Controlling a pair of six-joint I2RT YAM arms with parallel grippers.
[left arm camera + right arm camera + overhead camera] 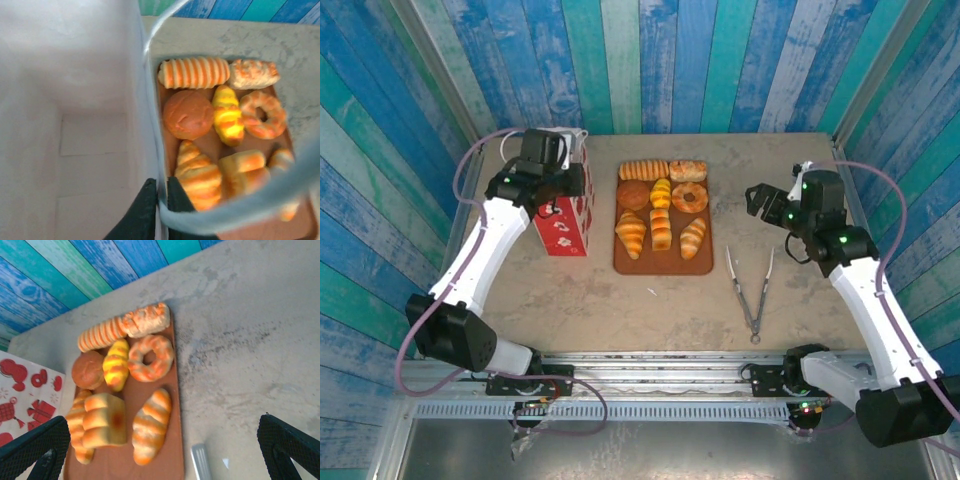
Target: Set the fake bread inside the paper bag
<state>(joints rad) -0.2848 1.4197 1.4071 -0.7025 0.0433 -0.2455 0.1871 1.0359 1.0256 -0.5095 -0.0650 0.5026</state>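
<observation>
Fake bread [662,205] sits on a brown tray [665,262] in the middle of the counter [580,290], none of it in the paper bag [565,230]. Nearest the arm bases, metal tongs [752,285] lie at 4 o'clock from the tray. On the tray, the near row is two croissants with a squarish loaf between them. The middle row is a round bun, a yellow twist and a ring doughnut. The far row is two long loaves end to end. The bag stands upright at 9 o'clock from the tray, just beside it. The left fingers [145,210] straddle its tray-side wall, close together; I cannot tell whether they are pinching the paper. The right fingers [35,450] hang spread wide and empty at 3 o'clock from the tray.
</observation>
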